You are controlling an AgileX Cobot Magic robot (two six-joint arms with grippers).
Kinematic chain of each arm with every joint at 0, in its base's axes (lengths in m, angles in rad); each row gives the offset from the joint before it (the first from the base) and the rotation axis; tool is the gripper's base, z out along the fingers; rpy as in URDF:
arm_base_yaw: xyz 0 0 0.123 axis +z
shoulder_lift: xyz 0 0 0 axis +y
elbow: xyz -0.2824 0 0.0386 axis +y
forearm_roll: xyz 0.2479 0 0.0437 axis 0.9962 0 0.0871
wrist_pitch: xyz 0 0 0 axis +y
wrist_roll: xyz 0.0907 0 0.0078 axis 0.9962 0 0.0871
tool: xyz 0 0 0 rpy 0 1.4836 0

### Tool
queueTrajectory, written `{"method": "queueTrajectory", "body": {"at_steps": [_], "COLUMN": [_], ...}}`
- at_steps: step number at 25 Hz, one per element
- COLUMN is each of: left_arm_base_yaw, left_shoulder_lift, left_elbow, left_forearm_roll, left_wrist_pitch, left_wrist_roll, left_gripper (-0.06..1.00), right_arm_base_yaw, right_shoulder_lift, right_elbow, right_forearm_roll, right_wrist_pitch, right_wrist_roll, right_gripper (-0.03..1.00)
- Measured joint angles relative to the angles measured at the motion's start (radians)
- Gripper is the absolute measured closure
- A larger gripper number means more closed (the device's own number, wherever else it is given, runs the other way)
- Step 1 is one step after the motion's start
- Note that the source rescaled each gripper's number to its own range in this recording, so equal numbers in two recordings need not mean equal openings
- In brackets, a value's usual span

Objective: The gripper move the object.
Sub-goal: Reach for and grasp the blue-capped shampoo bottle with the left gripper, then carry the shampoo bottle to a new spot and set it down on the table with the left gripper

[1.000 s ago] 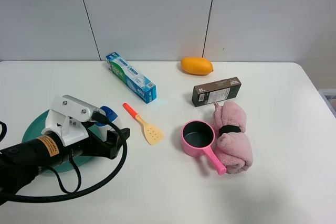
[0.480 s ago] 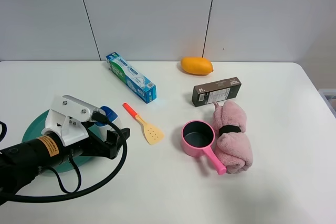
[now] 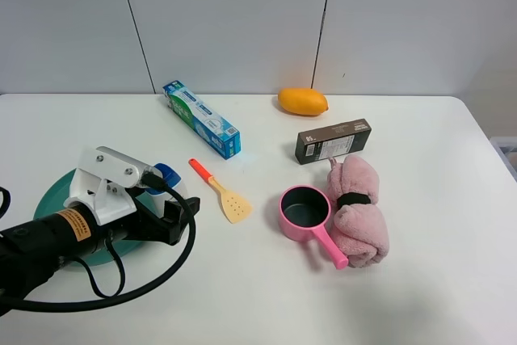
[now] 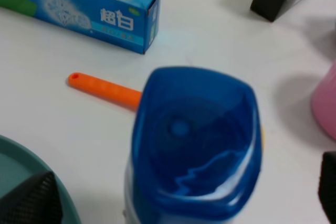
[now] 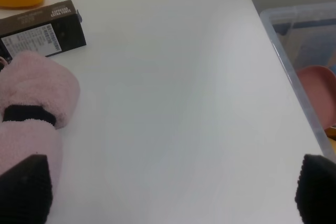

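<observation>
The left pincer (image 4: 179,191) is spread wide around the bottle (image 3: 166,174), lower left in the high view, not squeezing. Next it must close gently and lift.

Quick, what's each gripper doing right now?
Left gripper: open, fingers either side of the bottle, not gripping it.
Right gripper: open, holding nothing.

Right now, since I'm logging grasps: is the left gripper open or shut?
Open. On the left gripper, the fingertips sit wide apart, clear of the bottle between them.
</observation>
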Motion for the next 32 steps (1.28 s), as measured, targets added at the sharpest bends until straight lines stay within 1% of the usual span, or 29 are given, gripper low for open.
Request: {"method": "queueTrajectory", "body": {"at_steps": [2, 4, 8, 14, 16, 27, 32], "left_arm_base_yaw": [0.0, 0.0, 0.0, 0.0, 0.0, 0.0, 0.0], "left_shoulder_lift": [0.0, 0.0, 0.0, 0.0, 0.0, -0.002, -0.065], "left_elbow": [0.0, 0.0, 0.0, 0.0, 0.0, 0.0, 0.002], "left_forearm_roll": [0.0, 0.0, 0.0, 0.0, 0.0, 0.001, 0.001], "left_wrist_pitch": [0.0, 0.0, 0.0, 0.0, 0.0, -0.002, 0.02], "left_wrist_roll": [0.0, 0.0, 0.0, 0.0, -0.001, -0.001, -0.001], "left_gripper": [-0.01, 0.08, 0.37, 0.85, 0.94, 0.94, 0.94], "right_arm_base_yaw": [0.0, 0.0, 0.0, 0.0, 0.0, 0.0, 0.0], "right_shoulder_lift": [0.0, 0.0, 0.0, 0.0, 0.0, 0.0, 0.0], "right_elbow": [0.0, 0.0, 0.0, 0.0, 0.0, 0.0, 0.0], "right_forearm_roll": [0.0, 0.0, 0.0, 0.0, 0.0, 0.0, 0.0], "right_wrist_pitch": [0.0, 0.0, 0.0, 0.0, 0.0, 0.0, 0.0], "right_wrist_roll": [0.0, 0.0, 0.0, 0.0, 0.0, 0.0, 0.0], "right_gripper": [-0.03, -0.03, -0.03, -0.03, -0.03, -0.03, -0.03]}}
